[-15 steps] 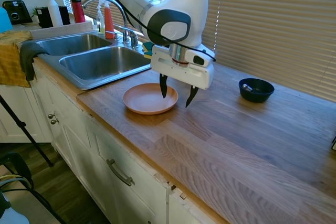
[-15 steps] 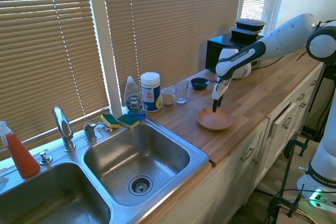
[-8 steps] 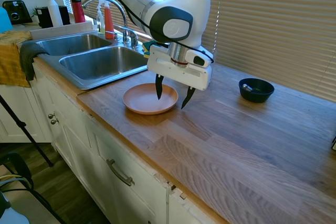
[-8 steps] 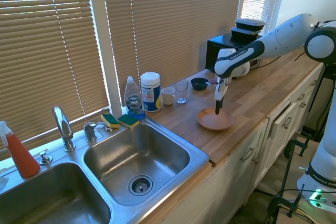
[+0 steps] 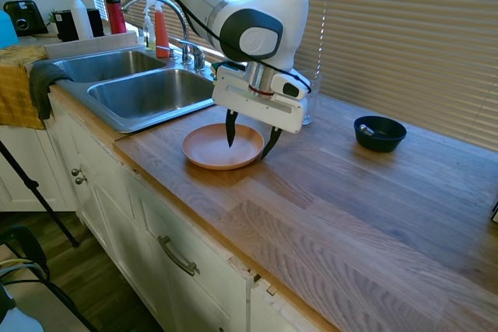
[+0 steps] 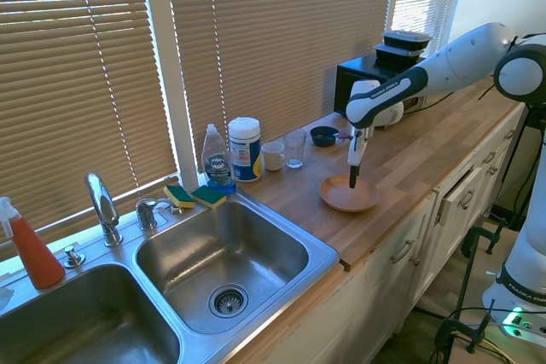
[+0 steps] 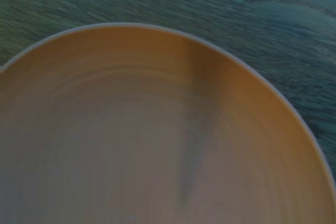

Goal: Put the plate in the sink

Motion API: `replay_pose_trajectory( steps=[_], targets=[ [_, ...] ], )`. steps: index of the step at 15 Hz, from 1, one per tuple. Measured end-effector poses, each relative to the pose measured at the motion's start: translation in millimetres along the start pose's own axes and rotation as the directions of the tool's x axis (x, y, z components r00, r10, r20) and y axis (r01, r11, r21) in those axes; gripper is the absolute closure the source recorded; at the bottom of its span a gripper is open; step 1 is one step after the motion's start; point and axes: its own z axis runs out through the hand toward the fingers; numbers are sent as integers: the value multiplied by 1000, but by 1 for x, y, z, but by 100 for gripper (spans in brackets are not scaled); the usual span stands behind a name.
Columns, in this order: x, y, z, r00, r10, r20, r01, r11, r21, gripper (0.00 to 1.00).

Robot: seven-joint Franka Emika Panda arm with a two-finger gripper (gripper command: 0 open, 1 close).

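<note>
On a butcher-block counter (image 5: 366,215) beneath closed window blinds (image 6: 281,40), we see the white arm's gripper (image 5: 249,142) poised over the salmon-orange plate (image 5: 210,150), its two dark fingers spread apart and holding nothing. One fingertip (image 5: 229,140) hangs above the plate's inner surface while the other sits at the rim on the side away from the sink; we cannot tell whether either touches the plate. The plate lies flat on the wood, close to the counter's front edge and just beside the stainless steel double-basin sink (image 5: 109,118), not inside it. In the second exterior view we find the same plate (image 6: 339,197) to the right of the nearer basin, with the gripper (image 6: 352,178) pointing straight down onto it. The wrist view, blurred, is filled by the plate's orange surface (image 7: 105,145), a soft dark shadow streak crossing it, with wood grain beyond the rim. Elsewhere, a small dark blue bowl (image 5: 380,133) sits well apart on the counter. Behind the sink we note an arched chrome faucet (image 6: 104,207), a dish soap bottle (image 6: 218,159), two green-and-yellow sponges (image 6: 194,196), a white canister (image 6: 245,148) and a clear glass (image 6: 295,148).
</note>
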Motion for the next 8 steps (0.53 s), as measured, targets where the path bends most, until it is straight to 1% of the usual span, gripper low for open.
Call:
replay_pose_trajectory(
  steps=[8],
  targets=[
    [13, -7, 8, 1000, 3, 19, -3, 1000, 16, 100]
  ],
)
